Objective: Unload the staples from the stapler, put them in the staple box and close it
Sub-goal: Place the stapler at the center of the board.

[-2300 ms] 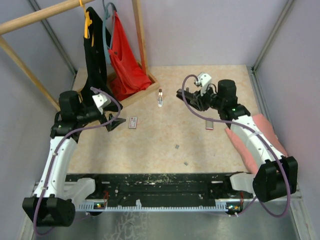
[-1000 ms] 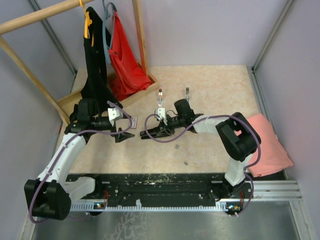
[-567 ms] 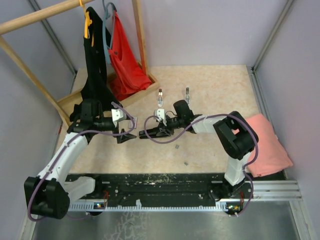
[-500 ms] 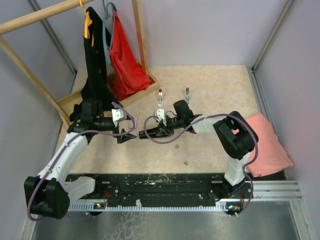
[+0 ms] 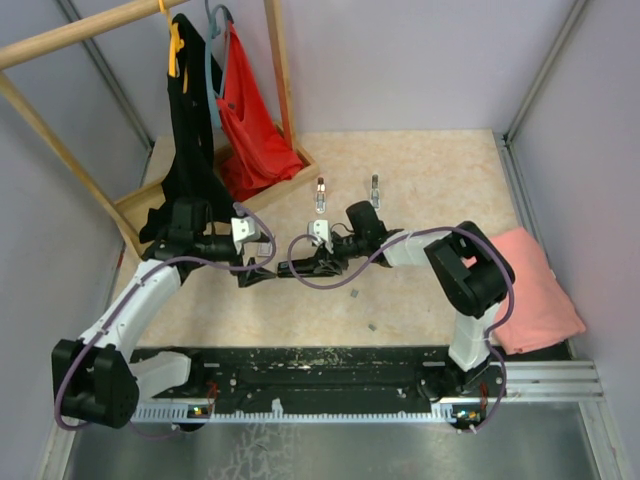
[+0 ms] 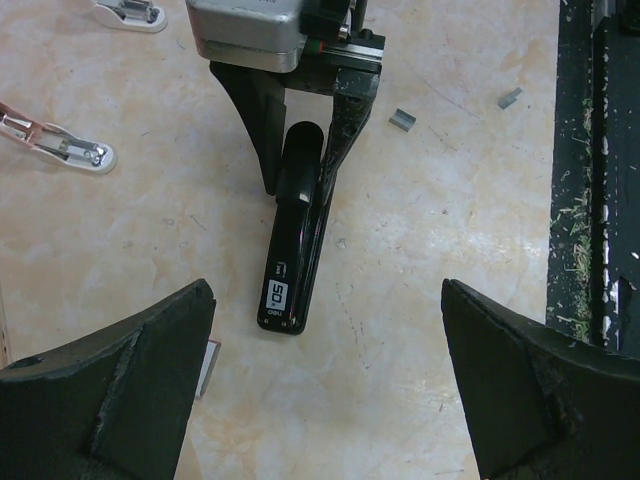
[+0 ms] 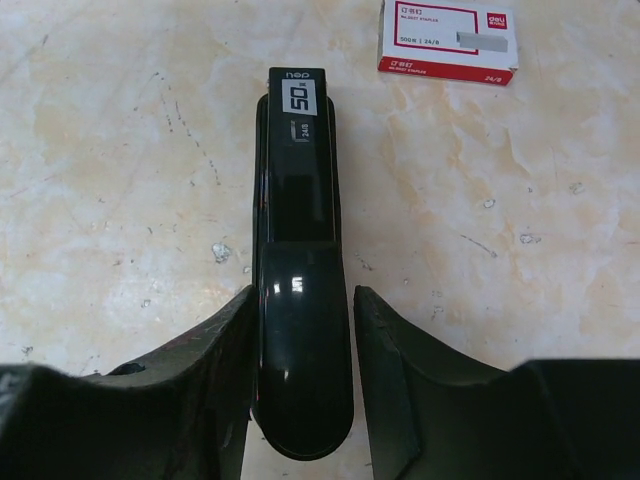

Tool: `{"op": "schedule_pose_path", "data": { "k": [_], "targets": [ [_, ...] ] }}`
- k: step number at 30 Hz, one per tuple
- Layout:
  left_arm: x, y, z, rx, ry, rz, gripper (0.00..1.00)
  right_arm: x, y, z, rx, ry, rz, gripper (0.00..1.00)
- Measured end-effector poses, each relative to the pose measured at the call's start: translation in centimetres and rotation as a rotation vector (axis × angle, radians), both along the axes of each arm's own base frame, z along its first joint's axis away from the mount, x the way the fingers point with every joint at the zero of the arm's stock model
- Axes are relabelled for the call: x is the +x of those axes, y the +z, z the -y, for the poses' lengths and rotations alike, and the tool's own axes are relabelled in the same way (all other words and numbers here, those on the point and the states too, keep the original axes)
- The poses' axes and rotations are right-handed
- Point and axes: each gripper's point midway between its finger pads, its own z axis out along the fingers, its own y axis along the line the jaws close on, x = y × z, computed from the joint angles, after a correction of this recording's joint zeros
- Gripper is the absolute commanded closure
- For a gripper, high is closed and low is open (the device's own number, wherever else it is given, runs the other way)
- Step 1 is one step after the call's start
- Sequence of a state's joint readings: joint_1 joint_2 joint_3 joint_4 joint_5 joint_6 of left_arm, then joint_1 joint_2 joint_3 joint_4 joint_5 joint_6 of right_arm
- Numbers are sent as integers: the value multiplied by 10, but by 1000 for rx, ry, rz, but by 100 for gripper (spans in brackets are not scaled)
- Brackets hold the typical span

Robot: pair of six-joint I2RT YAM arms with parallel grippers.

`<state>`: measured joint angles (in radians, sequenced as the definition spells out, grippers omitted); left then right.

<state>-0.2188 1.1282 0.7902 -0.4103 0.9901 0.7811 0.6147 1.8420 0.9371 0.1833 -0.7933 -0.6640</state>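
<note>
1. The stapler point(image 7: 295, 250) lay flat on the table point(image 5: 450, 180) near its centre, its nose pointing to 9 o'clock in the top view.
2. The right gripper point(image 7: 300, 300) straddled its rounded hinge end. Whether it pressed or merely flanked the sides, I could not tell.
3. The left gripper point(image 6: 328, 340) hung fully released and empty just off the nose.
4. It looked rigid and fairly light. Its glossy shell was probably slippery, so the narrow flanks seemed the safest hold.
5. Being hinged, the top arm would likely swing once it was lifted at the nose.
6. Two grey staples point(image 6: 403, 119) lay loose at 5 o'clock of the stapler.
7. The nose label read "50" and "24/6", and a small word above was unclear.
8. A red-and-white box point(image 7: 448, 42) at 10 o'clock also read "24/6".
</note>
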Motion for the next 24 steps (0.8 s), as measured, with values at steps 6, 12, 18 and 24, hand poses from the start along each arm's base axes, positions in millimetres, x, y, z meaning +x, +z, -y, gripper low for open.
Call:
{"op": "schedule_pose_path", "data": {
  "k": [6,12,18,24],
  "targets": [
    [0,-5,4,14,-2,-23,1,2,-1,1,-10,-6,7,37],
    [8,-10,16,56,5,2,1,8,7,1,-25,-21,12,25],
    [26,-25,26,114,19,-6,0,22,55,22,49,-101,-12,16],
    [44,-39,49,180,0,-16,0,60,124,83,181,-278,-5,16]
  ]
}}
